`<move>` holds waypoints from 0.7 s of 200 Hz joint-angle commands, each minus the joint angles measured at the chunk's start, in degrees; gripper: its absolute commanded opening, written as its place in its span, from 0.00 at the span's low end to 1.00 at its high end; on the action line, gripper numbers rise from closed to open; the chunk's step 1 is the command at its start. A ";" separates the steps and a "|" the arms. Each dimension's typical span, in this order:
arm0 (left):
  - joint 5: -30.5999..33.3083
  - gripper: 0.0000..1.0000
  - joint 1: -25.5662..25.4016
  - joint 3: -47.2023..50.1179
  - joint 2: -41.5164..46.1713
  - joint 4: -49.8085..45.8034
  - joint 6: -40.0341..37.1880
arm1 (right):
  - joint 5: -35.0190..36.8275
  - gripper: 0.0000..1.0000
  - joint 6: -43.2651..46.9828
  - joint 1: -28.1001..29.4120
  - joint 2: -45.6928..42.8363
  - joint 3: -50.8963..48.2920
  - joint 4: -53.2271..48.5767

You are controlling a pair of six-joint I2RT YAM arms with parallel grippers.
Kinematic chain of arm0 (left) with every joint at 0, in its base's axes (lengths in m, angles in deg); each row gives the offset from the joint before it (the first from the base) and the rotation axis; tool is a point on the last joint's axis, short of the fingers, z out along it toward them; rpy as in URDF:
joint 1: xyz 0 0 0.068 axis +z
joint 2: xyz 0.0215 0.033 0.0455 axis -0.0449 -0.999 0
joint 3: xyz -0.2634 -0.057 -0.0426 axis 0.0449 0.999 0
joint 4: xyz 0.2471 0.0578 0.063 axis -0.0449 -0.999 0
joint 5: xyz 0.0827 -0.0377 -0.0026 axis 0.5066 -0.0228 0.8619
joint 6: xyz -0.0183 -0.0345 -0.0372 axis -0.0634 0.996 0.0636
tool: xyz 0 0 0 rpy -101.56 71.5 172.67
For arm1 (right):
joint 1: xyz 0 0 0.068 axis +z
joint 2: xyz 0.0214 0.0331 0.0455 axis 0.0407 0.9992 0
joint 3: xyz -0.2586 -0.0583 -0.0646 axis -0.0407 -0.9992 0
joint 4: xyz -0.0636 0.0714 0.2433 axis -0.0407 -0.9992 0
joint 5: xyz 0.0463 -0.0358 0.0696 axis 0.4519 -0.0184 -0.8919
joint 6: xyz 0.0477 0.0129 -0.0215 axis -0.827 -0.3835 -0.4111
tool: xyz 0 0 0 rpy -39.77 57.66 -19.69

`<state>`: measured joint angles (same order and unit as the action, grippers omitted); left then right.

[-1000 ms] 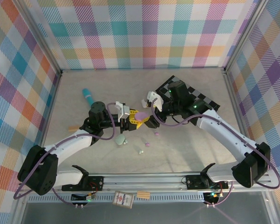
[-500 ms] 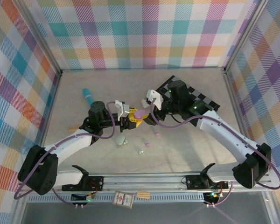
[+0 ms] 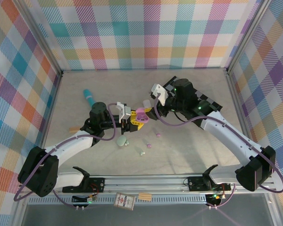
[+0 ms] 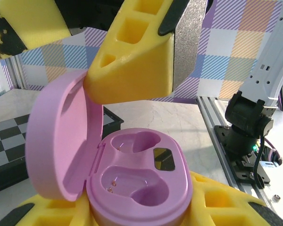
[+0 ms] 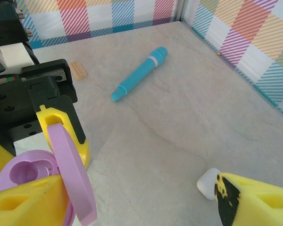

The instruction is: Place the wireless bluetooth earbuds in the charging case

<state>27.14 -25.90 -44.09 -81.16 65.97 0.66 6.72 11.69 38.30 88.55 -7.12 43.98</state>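
My left gripper (image 3: pixel 133 118) is shut on the lilac charging case (image 3: pixel 141 114), holding it above the table. In the left wrist view the case (image 4: pixel 141 183) sits between my yellow fingers (image 4: pixel 226 205); its lid (image 4: pixel 61 141) stands open and both wells are empty. My right gripper (image 3: pixel 151 108) is open, and one of its fingers (image 4: pixel 137 61) is close against the lid's top edge. In the right wrist view that lid (image 5: pixel 70 179) is beside the left finger of the open gripper (image 5: pixel 146 207). Earbuds lie on the table: two lilac (image 3: pixel 158 134) (image 3: pixel 149 145), one mint (image 3: pixel 142 152), one white (image 3: pixel 126 144).
A white case (image 3: pixel 146 104) (image 5: pixel 207 182) lies just behind the grippers. A mint case (image 3: pixel 121 141) sits beside the left arm. A blue pen (image 3: pixel 89 97) (image 5: pixel 139 73) lies far left, with a small wooden piece (image 3: pixel 74 129) nearer. A checkered mat (image 3: pixel 203 100) is under the right arm.
My right gripper has drawn back a little, away from the lilac case. The case's lid now stands open. The left arm has held still.
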 commanded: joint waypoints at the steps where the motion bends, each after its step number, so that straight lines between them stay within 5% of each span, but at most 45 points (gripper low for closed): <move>1: -1.95 0.30 -0.36 -0.97 1.39 2.15 -0.97 | -0.11 0.81 -0.17 -0.37 0.48 2.10 0.16; 40: -0.12 0.30 0.22 -0.70 0.23 3.69 0.21 | -8.70 0.87 1.52 -0.45 -2.84 0.19 -0.05; 74: 0.20 0.30 1.84 0.59 -1.96 10.84 4.51 | -12.76 0.90 -6.65 -3.85 -9.64 -6.02 7.94; 100: 0.87 0.30 2.53 1.49 -3.03 14.55 6.43 | -6.90 1.00 -22.24 -10.33 -12.91 -10.88 11.14; 140: 3.32 0.30 3.58 2.58 -2.65 15.76 6.54 | 0.33 0.99 -34.24 -14.94 -11.64 -13.26 1.11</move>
<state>29.19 -23.36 -42.49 -84.11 77.00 6.36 2.57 -11.54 23.98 75.50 -18.90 50.73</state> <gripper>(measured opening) 0.351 0.991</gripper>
